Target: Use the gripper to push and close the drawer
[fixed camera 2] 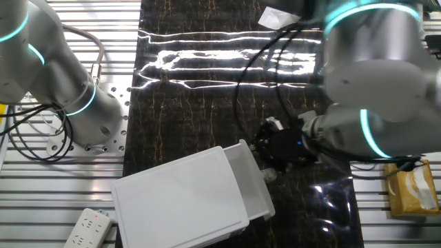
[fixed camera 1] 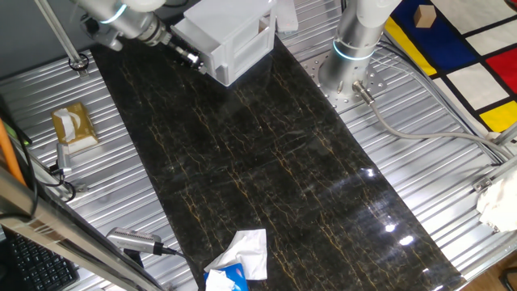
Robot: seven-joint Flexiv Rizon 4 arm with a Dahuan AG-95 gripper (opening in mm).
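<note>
1. While I'm standing here watching, the gripper (fixed camera 2: 267,160) is sitting right at the front of the drawer (fixed camera 2: 249,180), and that front is sticking out a little from the white cabinet (fixed camera 2: 178,200) at the far end of the dark mat (fixed camera 1: 275,170).
2. Can't tell if the claw's fingers are spread or pinched together; it's a dark blob in both views, and nothing seems to be clamped in it.
3. Contact looks about made, though I couldn't swear it's touching and not just beside the front.
4. Handling-wise, I'm guessing thin stiff plastic, pretty light, so the tray should be sliding easily. The worry is the whole cabinet is probably light too and sitting on a glossy mat, so it could be skating backwards instead of the drawer going in.
5. No need to grab anything; I'd be pushing flat on the middle of the front, straight along the slide, so it isn't twisting and jamming.
</note>
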